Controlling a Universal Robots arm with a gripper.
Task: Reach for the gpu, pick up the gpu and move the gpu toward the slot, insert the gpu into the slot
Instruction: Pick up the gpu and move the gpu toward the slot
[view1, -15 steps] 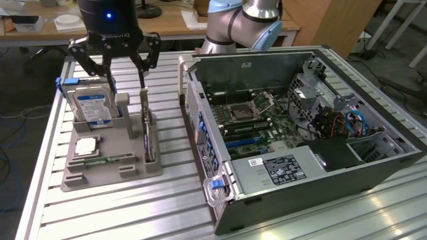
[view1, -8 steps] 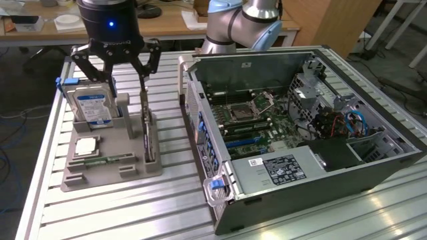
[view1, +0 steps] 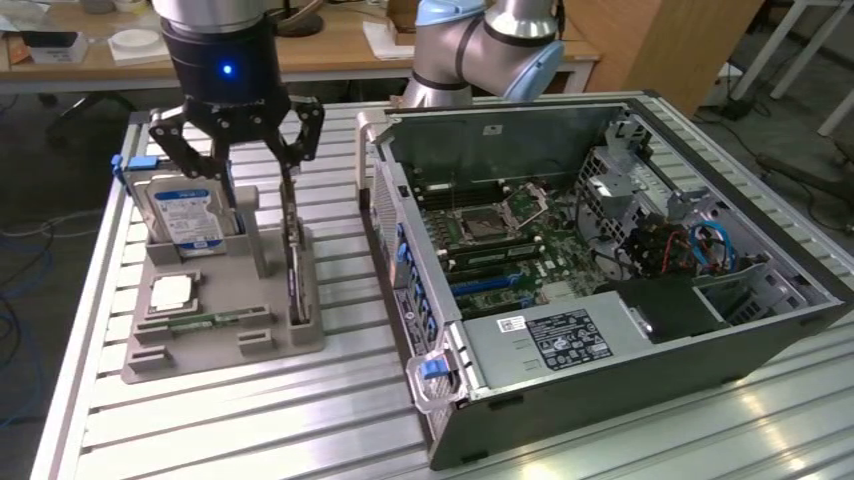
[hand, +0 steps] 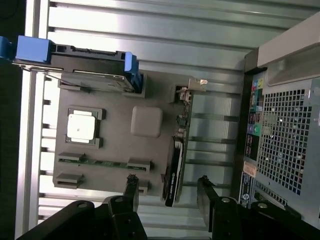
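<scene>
- The table (view1: 267, 420) is made of ribbed, shiny metal slats.
- On it lies an open black computer case (view1: 747, 330) of sheet metal. Inside is the green motherboard (view1: 534, 235) with the slot (view1: 487, 284), a long narrow plastic strip.
- At the exterior view's left sits a gray, matte holder (view1: 214, 365). The gpu (view1: 296, 265), thin and flat, stands on its edge in it.
- The black gripper (view1: 254, 172) hangs just above the gpu, its two fingers (hand: 131, 190) spread apart and holding nothing.
- Beside the gpu, a silver hard drive (view1: 187, 212) stands upright.
</scene>
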